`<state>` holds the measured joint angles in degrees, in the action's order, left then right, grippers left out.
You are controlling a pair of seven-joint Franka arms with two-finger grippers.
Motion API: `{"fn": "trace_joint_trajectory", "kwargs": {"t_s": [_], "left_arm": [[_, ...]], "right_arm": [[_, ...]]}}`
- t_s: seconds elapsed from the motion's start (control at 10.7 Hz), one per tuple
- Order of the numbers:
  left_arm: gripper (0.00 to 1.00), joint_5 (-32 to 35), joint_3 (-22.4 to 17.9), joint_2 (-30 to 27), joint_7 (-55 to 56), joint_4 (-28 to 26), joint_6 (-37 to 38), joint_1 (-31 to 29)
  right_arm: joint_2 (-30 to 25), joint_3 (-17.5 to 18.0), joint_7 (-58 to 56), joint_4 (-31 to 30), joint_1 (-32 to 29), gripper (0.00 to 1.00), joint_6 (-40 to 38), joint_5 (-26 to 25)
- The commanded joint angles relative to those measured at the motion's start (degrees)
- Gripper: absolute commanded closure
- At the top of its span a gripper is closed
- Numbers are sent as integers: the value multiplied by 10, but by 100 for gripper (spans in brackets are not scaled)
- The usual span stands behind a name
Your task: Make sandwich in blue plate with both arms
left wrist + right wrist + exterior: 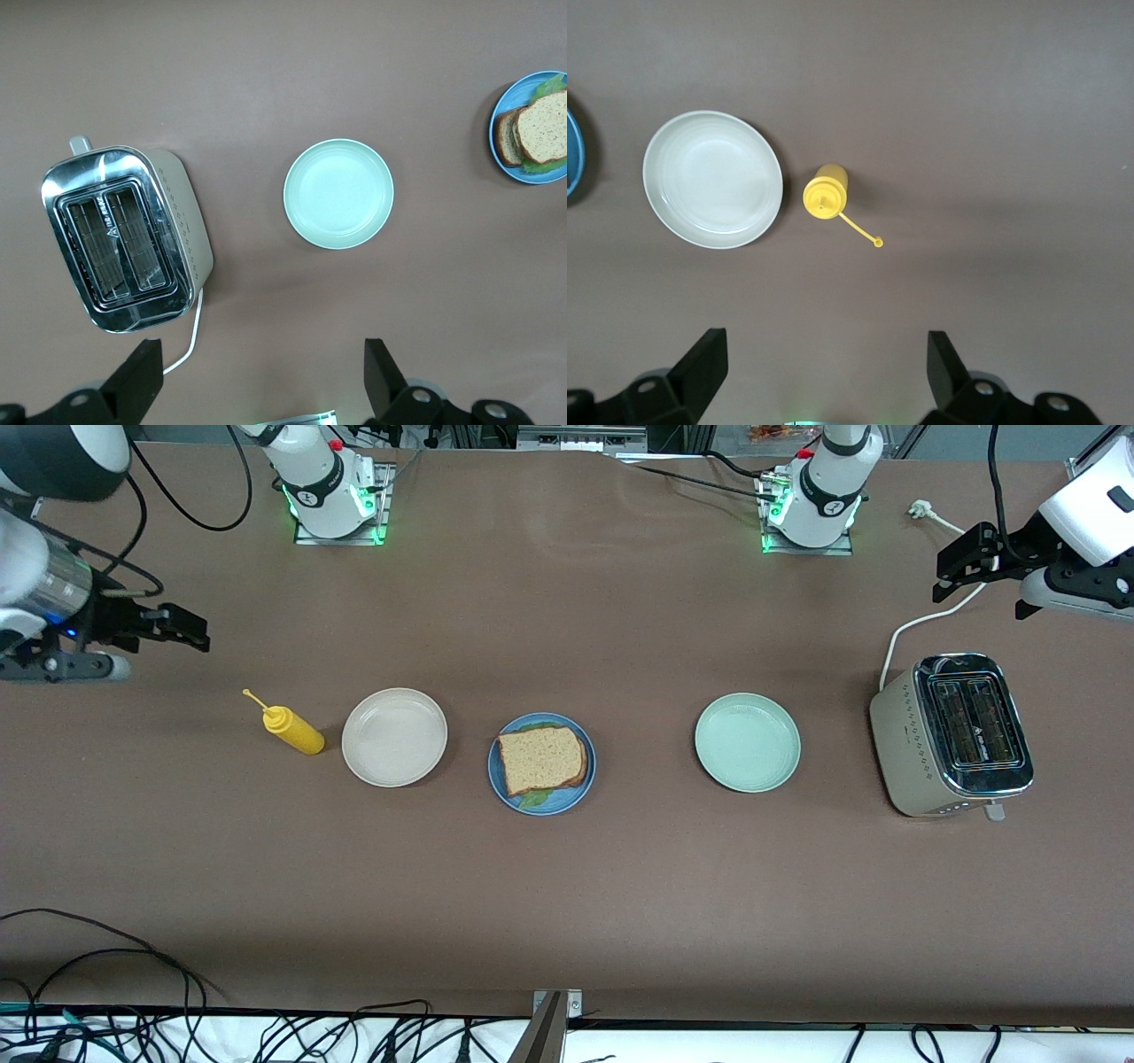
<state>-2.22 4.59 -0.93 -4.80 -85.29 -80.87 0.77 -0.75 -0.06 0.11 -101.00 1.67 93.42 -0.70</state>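
- At the middle of the table (567,903), the blue plate (567,797) carries the sandwich (541,760): a brown bread slice on top, a second slice under it showing in the left wrist view, and green lettuce peeking out at the plate's rim.
- Beside it toward the right arm's end sits a beige-white plate (394,737), with nothing on it, and next to that a yellow squeeze bottle (293,730), its cap hanging off on a thin strap.
- Toward the left arm's end sits a pale green plate (747,742), bare, and past it a beige toaster (952,733) with a chrome top, near the table's end edge.
- The right gripper (182,629) hangs in the air over the right arm's end of the table, fingers spread wide and holding nothing.
- The left gripper (961,567) hangs over the toaster's white cord (921,622), fingers likewise apart and empty.
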Motion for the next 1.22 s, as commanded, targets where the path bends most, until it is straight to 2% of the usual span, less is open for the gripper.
{"fn": "trace_joint_trajectory", "kwargs": {"t_s": [0.0,0.37,0.75,0.94,1.12], "left_arm": [[0,-3,2,-5,-10,8,-4,-4],[0,-2,2,-3,-8,9,-10,-4],[0,-2,1,-3,-3,-1,-23,-5],[0,-2,0,-4,-3,-6,-22,-5],[0,-2,1,-4,-3,-6,-21,-5]], "right_arm": [[-17,-13,10,-4,-11,0,4,-4],[-7,-32,-10,52,-10,0,-33,19],[-13,-35,-5,62,-10,0,-30,12],[-9,-52,-5,65,-11,0,-20,18],[-9,-53,1,81,-10,0,-19,17]]}}
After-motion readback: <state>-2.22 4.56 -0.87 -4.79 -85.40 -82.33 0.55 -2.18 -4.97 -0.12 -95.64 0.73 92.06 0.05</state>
